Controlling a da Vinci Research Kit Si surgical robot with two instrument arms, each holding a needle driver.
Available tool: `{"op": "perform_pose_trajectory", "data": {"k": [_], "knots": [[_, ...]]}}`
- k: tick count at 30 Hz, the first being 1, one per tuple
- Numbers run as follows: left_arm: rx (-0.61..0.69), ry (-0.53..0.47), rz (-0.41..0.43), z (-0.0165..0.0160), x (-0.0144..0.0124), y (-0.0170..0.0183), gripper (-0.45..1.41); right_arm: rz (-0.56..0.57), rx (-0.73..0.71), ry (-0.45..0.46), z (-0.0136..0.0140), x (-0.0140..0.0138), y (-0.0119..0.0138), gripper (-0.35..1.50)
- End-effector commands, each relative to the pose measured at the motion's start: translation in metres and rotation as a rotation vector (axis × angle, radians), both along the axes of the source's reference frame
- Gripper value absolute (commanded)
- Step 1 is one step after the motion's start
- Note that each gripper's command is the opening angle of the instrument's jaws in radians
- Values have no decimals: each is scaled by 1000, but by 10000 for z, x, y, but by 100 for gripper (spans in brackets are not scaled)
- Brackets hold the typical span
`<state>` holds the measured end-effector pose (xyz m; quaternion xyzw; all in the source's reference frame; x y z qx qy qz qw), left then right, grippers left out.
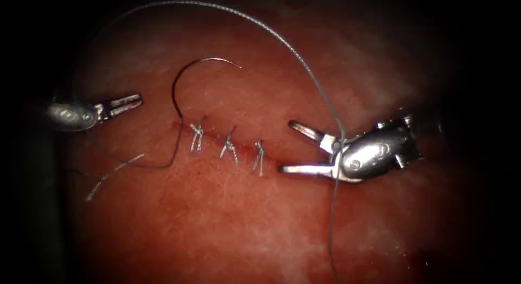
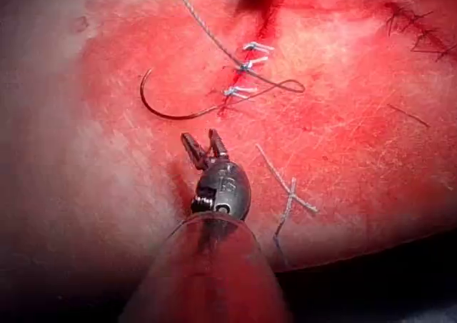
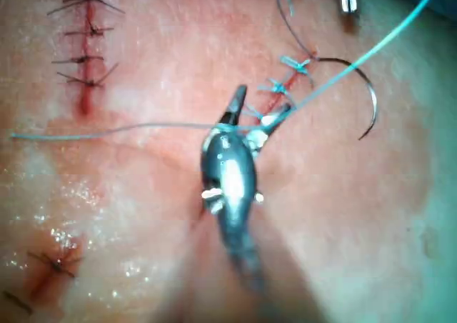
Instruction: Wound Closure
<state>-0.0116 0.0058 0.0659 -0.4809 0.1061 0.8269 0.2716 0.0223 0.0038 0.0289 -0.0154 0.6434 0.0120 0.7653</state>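
Oddly, both claws, left (image 1: 133,101) and right (image 1: 286,145), gape empty; needle (image 1: 187,77) lies free on tissue (image 1: 217,219).

The tissue (image 1: 228,219) is red, paler pink toward its lower part, with a darker red line along the cut (image 1: 179,125). Pale grey-white knots (image 1: 228,147) cross it; the needle (image 1: 184,77) is dark with a silvery tip, the thread (image 1: 304,61) grey. Both tools, left tool (image 1: 126,103) and right tool (image 1: 296,148), are shiny silver metal.

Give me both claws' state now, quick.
Left claw: slightly open, holding nothing; curved steel needle lies free on the tissue.
Right claw: open, holding nothing; grey thread drapes across it.
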Motion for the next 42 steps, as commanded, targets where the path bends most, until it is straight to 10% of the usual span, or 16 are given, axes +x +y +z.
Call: {"op": "perform_pose_trajectory", "data": {"k": [1,8,13,21,30,41,42], "knots": [[39,-15,-22,12,-3,-14,51,-1,8,2,6,7,-12,136],[241,42,-65,66,21,-37,123,2,6,0,8,11,-14,136],[306,117,-56,75,33,-50,129,2,6,0,8,10,-14,136],[323,143,-28,-5,70,-32,126,2,6,0,8,10,-14,136],[315,101,40,-46,5,30,76,3,29,-2,9,8,-12,136],[366,147,-24,-15,-57,59,91,28,135,-6,7,3,-12,138],[309,241,99,-1,-62,64,84,33,137,-10,6,-1,-10,138]]}}
